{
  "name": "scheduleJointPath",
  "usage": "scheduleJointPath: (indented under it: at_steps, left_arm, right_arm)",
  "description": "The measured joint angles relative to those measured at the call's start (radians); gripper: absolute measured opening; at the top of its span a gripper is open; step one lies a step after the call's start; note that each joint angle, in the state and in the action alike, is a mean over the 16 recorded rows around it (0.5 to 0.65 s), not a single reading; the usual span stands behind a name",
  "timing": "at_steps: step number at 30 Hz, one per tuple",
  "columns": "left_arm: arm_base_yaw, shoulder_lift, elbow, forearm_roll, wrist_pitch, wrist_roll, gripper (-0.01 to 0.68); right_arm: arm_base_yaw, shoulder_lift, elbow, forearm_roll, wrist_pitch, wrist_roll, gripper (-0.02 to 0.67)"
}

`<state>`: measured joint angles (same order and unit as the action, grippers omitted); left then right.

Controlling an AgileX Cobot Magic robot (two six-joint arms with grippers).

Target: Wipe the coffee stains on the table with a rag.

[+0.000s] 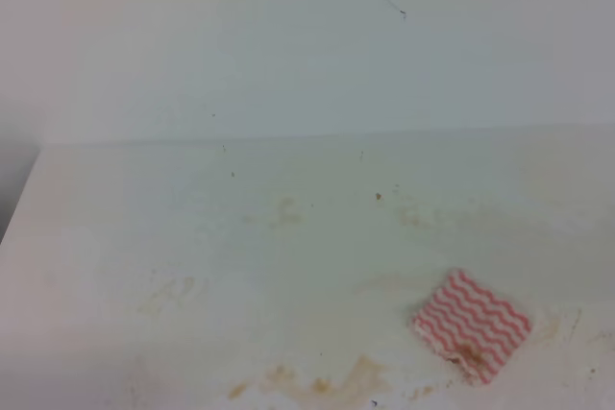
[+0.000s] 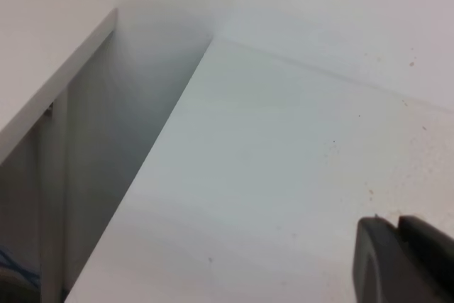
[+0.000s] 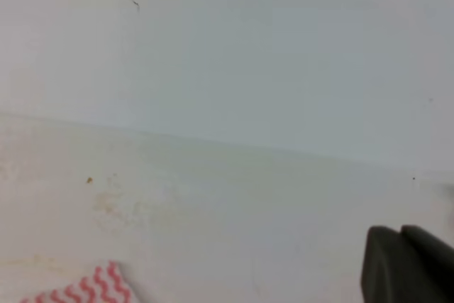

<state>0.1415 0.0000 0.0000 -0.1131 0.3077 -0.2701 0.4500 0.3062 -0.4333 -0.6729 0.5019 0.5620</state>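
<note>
Your rag (image 1: 472,325) lies flat on the tabletop (image 1: 288,266), near right — amber coffee stains (image 1: 317,383) pool just left of it. Right gripper (image 3: 404,264) is closed, empty; the left gripper's (image 2: 401,257) state is unclear.

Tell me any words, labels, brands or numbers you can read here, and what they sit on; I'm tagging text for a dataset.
None: the rag carries only red-and-white wavy stripes, and the table shows just brown coffee stains and specks, no lettering.
</note>
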Motion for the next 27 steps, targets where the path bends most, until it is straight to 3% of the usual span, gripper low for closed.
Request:
scheduleJointPath:
  at_steps: [12, 27]
  left_arm:
    - [0.000, 0.000, 0.000, -0.001, 0.000, 0.000, 0.000]
    - [0.000, 0.000, 0.000, -0.002, 0.000, 0.000, 0.000]
  right_arm:
    - [-0.042, -0.157, 0.052, -0.006, 0.005, 0.000, -0.002]
    - [-0.147, -0.318, 0.292, -0.016, 0.028, 0.002, -0.002]
